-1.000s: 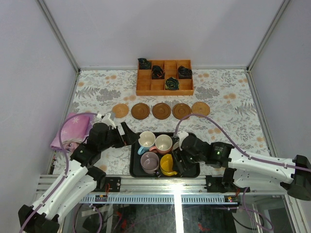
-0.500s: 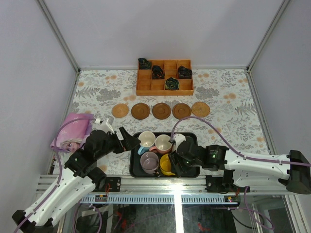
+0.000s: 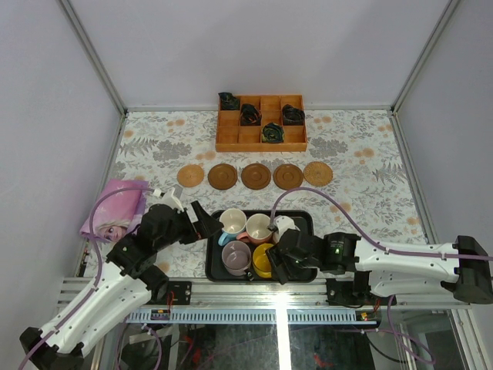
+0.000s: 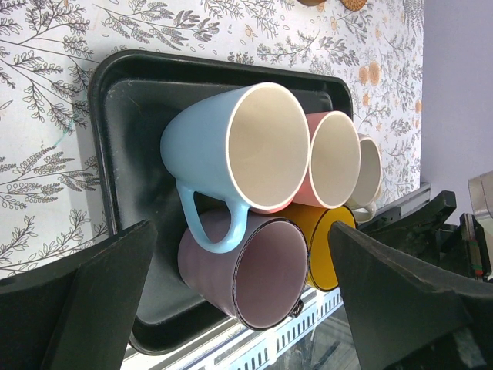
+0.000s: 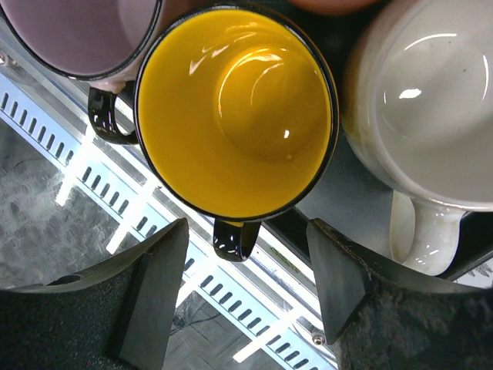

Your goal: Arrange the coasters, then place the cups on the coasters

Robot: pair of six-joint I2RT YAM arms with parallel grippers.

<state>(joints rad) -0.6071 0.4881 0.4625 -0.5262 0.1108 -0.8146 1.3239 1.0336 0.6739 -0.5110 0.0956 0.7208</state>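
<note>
Five coasters lie in a row on the table: tan (image 3: 190, 176), three dark brown (image 3: 223, 176) (image 3: 256, 176) (image 3: 288, 176), tan (image 3: 318, 173). The cups stand bunched in the black tray (image 3: 304, 270): light blue (image 3: 232, 223), pink (image 3: 257, 228), cream (image 3: 283, 225), mauve (image 3: 236, 258), yellow (image 3: 263, 260). My left gripper (image 3: 206, 223) is open at the tray's left edge, facing the light blue cup (image 4: 231, 146) and mauve cup (image 4: 246, 270). My right gripper (image 5: 246, 285) is open over the yellow cup (image 5: 239, 108), its black handle (image 5: 235, 239) between the fingers, untouched.
An orange wooden grid box (image 3: 261, 122) with dark bundles stands at the back. A pink printed cloth (image 3: 114, 210) lies at the left beside my left arm. The metal rail (image 3: 254, 294) runs just past the tray's near rim.
My right gripper has barely moved and is still over the yellow cup. My left gripper has barely moved.
</note>
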